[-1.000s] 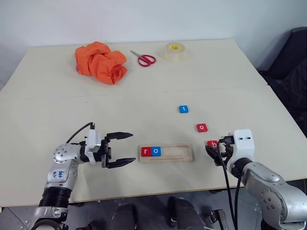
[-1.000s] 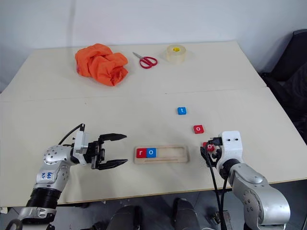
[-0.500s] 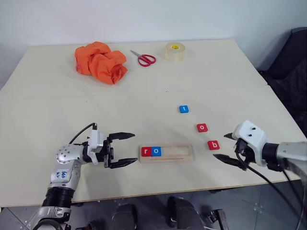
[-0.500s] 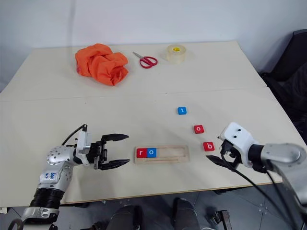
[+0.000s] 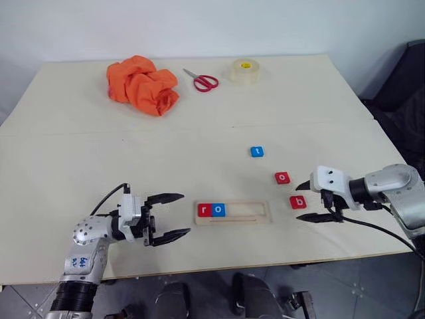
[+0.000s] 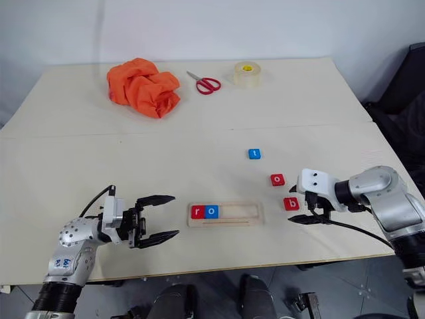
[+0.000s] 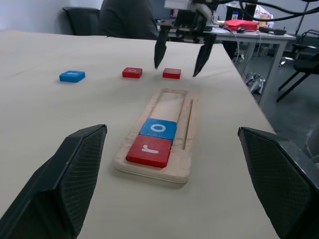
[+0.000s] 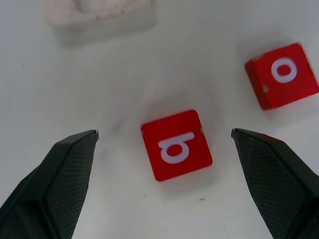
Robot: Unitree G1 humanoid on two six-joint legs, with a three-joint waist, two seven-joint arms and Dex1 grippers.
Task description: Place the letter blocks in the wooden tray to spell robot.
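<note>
The wooden tray (image 5: 252, 212) lies near the table's front edge, with a red "r" block (image 5: 203, 210) and a blue "o" block (image 5: 218, 210) at its left end. To its right a red "b" block (image 5: 298, 202), a red "o" block (image 5: 283, 177) and a blue "t" block (image 5: 257, 151) lie loose on the table. My right gripper (image 8: 164, 131) is open and straddles the "b" block (image 8: 176, 144), one finger on each side, touching nothing. Left of the tray, my left gripper (image 5: 186, 213) is open and empty, pointing at the tray (image 7: 185, 149).
At the back of the table lie an orange cloth (image 5: 142, 85), red-handled scissors (image 5: 201, 80) and a roll of tape (image 5: 244, 70). A dark chair (image 5: 405, 93) stands off the right side. The table's front edge runs just below both grippers.
My right gripper has turned and opened wider at the "b" block. The left gripper has moved a little toward the table's front edge.
</note>
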